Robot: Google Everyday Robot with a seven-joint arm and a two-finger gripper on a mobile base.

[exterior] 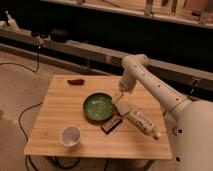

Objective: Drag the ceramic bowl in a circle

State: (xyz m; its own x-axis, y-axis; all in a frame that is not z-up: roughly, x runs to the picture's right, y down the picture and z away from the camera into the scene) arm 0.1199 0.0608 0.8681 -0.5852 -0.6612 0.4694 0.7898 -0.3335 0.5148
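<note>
The ceramic bowl [98, 107] is a wide, shallow, glossy green dish with a darker rim, sitting near the middle of the wooden table [55, 107]. My white arm reaches in from the right and bends down over the table. Its gripper [119, 98] hangs near the bowl's upper right rim, open, with nothing visibly held between its pale fingers. Whether it touches the rim I cannot tell.
A small white cup [70, 135] stands near the table's front left. A dark flat bar [112, 124] lies against the bowl's lower right, with a white bottle [142, 122] on its side beside it. A small red object [76, 81] lies at the back left edge.
</note>
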